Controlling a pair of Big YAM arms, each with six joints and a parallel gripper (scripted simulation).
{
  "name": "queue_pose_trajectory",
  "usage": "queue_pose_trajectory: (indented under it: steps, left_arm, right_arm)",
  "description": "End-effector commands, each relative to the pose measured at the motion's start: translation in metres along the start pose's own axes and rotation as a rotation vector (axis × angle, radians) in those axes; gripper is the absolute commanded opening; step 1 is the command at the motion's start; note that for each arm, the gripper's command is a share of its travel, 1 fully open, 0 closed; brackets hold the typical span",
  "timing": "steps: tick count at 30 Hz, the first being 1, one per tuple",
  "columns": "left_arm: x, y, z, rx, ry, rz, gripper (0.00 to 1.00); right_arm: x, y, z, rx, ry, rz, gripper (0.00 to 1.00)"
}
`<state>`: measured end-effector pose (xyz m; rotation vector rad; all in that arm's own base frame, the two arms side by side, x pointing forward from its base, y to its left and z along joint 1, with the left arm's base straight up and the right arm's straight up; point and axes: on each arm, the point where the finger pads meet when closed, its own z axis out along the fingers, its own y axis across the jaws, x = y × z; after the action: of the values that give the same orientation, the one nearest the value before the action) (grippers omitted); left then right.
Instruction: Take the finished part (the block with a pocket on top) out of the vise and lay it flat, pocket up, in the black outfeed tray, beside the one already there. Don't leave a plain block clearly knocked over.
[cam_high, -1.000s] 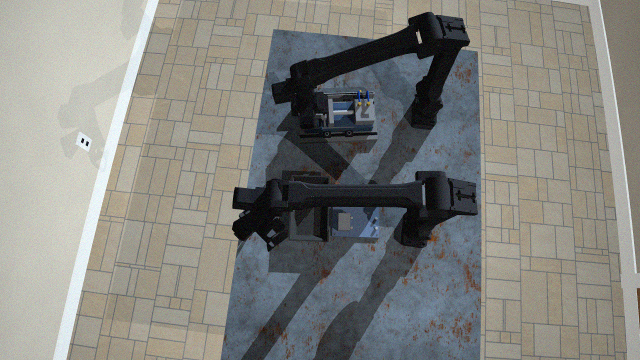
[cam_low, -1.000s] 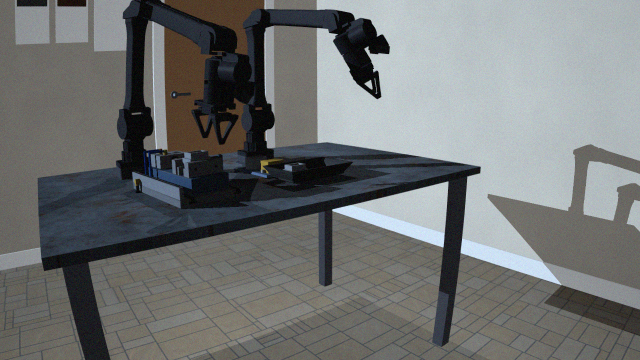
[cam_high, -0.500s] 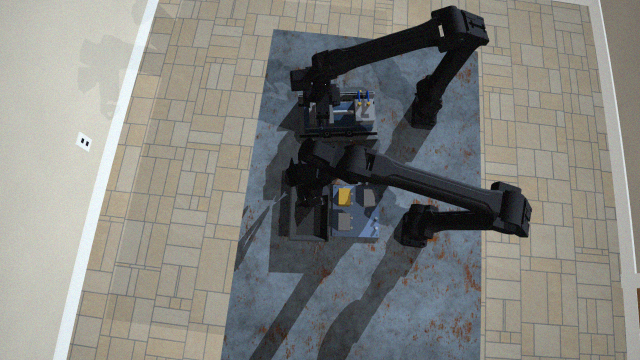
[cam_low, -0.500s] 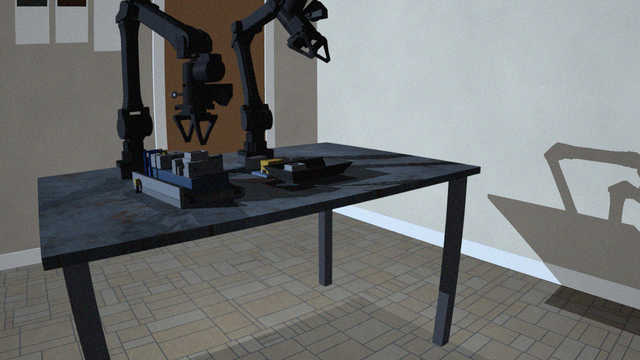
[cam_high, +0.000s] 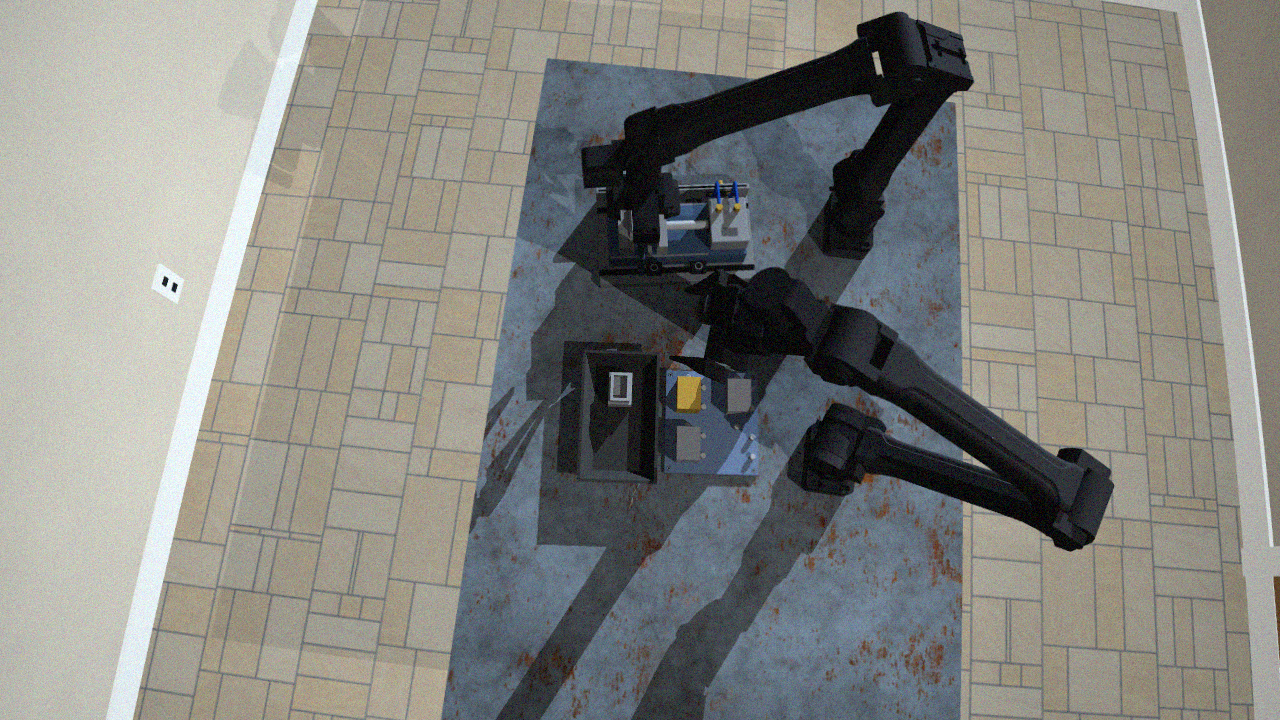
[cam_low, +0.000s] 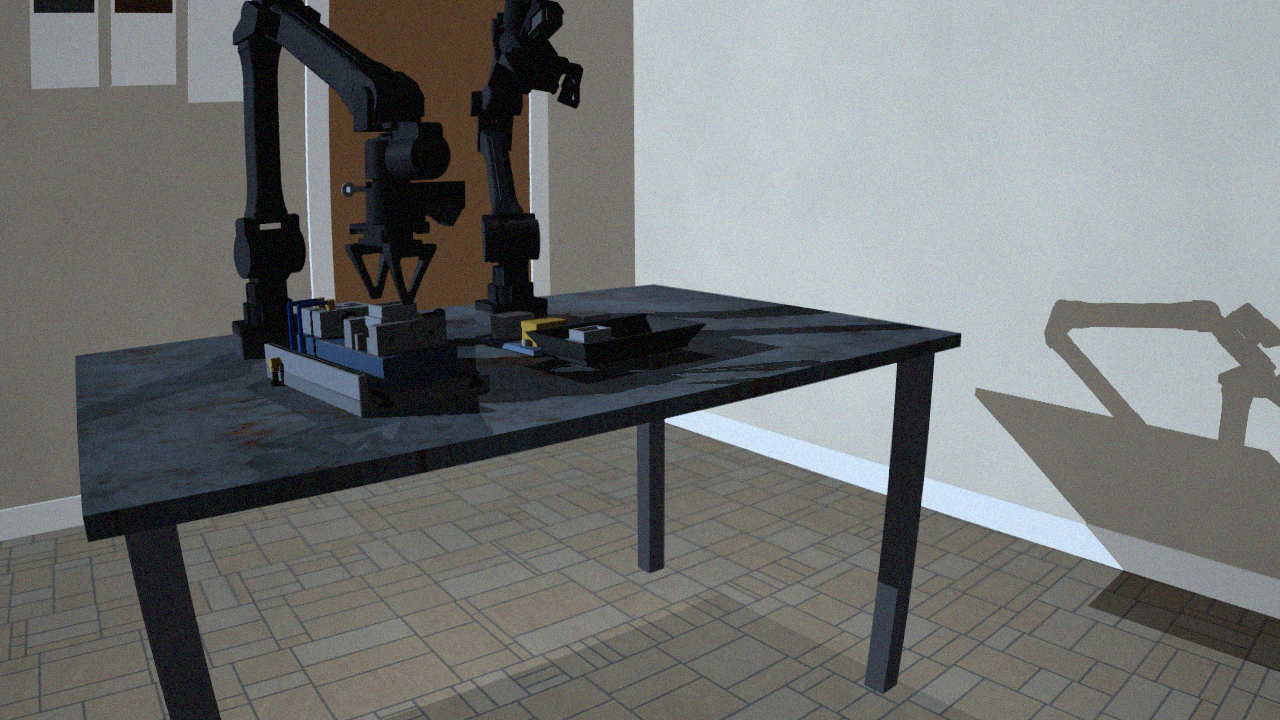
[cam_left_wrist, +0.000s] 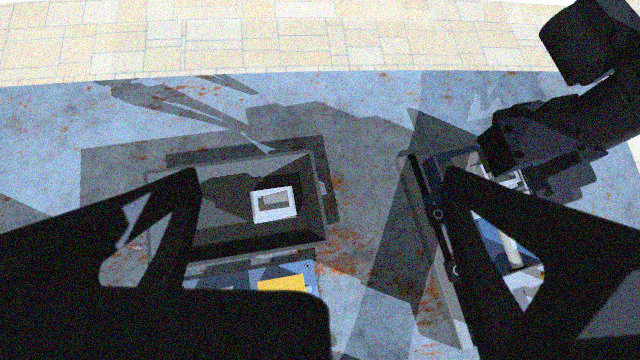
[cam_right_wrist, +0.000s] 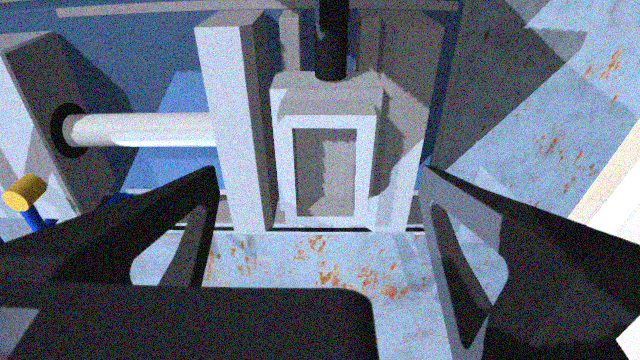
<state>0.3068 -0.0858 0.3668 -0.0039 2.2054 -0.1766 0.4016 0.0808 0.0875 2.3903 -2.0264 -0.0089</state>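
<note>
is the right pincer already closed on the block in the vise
No, the right pincer stands open above the pocketed block, its fingers wide apart.
</note>
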Motion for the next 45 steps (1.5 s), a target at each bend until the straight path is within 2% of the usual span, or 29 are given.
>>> queue_pose_trajectory:
  steps: [1,9,14,16,20,24,26,27,29,30,39,45]
  left_arm:
    - [0.013,-0.027,-0.036,0.138,-0.109,0.137,1.0]
    - [0.058,-0.051,-0.087,0.378,-0.264,0.303,1.0]
    - [0.083,-0.058,-0.111,0.509,-0.359,0.375,1.0]
    - [0.083,-0.058,-0.111,0.509,-0.359,0.375,1.0]
    - [0.095,-0.06,-0.12,0.571,-0.398,0.4,1.0]
    - [0.099,-0.063,-0.119,0.59,-0.391,0.393,1.0]
    - [0.095,-0.063,-0.124,0.592,-0.401,0.39,1.0]
    - [0.089,-0.062,-0.131,0.595,-0.416,0.385,1.0]
    - [0.089,-0.062,-0.131,0.595,-0.416,0.385,1.0]
    - [0.089,-0.062,-0.131,0.595,-0.416,0.385,1.0]
    - [0.089,-0.062,-0.131,0.595,-0.416,0.385,1.0]
    - [0.089,-0.062,-0.131,0.595,-0.416,0.385,1.0]
  right_arm:
    - [0.003,-0.004,0.013,0.002,-0.001,-0.009,0.85]
    - [0.003,-0.002,0.024,-0.003,0.0,-0.009,0.85]
    - [0.003,-0.008,0.019,0.011,-0.001,-0.01,0.44]
    - [0.003,-0.008,0.019,0.011,-0.001,-0.01,0.44]
    - [0.002,-0.008,0.019,0.013,-0.001,-0.01,0.33]
    - [0.0,-0.007,0.012,0.022,-0.001,-0.003,0.22]
    - [0.001,-0.012,-0.003,0.042,-0.002,-0.01,0.0]
    - [0.001,-0.014,-0.01,0.051,-0.002,-0.01,0.0]
    - [0.001,-0.014,-0.022,0.055,-0.002,-0.01,0.23]
    - [0.001,-0.014,-0.028,0.056,-0.002,-0.01,0.29]
    - [0.0,-0.013,-0.071,0.059,-0.002,-0.003,0.29]
    - [-0.011,-0.017,-0.059,0.034,-0.003,0.028,0.29]
